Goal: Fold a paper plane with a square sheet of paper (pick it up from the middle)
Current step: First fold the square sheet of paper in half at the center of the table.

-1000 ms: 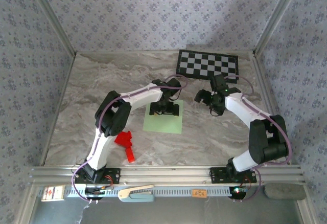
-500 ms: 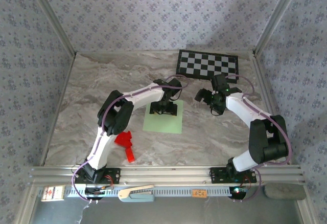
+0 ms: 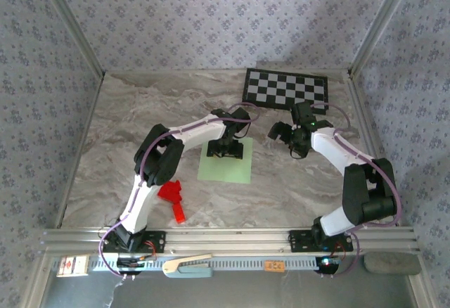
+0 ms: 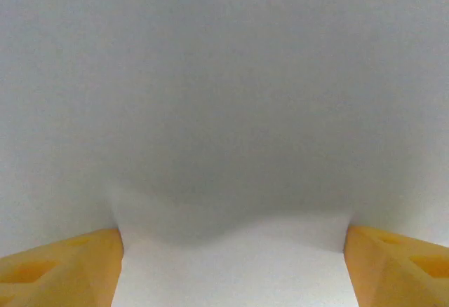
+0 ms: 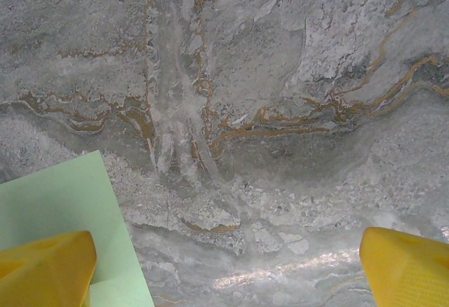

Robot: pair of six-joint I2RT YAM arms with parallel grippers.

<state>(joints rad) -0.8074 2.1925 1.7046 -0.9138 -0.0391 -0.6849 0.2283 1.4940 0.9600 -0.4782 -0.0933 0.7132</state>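
We count two pincers, one square sheet of paper, one red paper shape and one checkerboard on the marbled surface (image 3: 126, 125).

Left pincer (image 3: 226, 150): it stands directly over the square sheet of paper (image 3: 225, 171), above the sheet's far half. In the left wrist view the pincer (image 4: 231, 272) shows two orange fingertips (image 4: 63, 265), set wide apart at the lower corners, with the pale sheet (image 4: 224, 111) spanning the whole space between and ahead of them. We record the jaws as apart; we cannot tell whether the tips touch the paper.

Right pincer (image 3: 287, 143): it hangs over bare surface, to the right of the left pincer and well apart from it. In the right wrist view the pincer (image 5: 224, 272) shows two orange fingertips (image 5: 42, 268) spread wide with nothing between them but marbled surface (image 5: 280, 111). One corner of the green sheet (image 5: 56, 195) lies just beside its left fingertip. We record these jaws as apart.

The single sheet lies flat on the surface, under the left pincer and to the left of the right pincer.

The one red paper shape (image 3: 172, 197) lies nearer the arm bases than the left pincer and to its left, clear of the sheet. The one checkerboard (image 3: 286, 88) lies beyond the right pincer, at the far edge.
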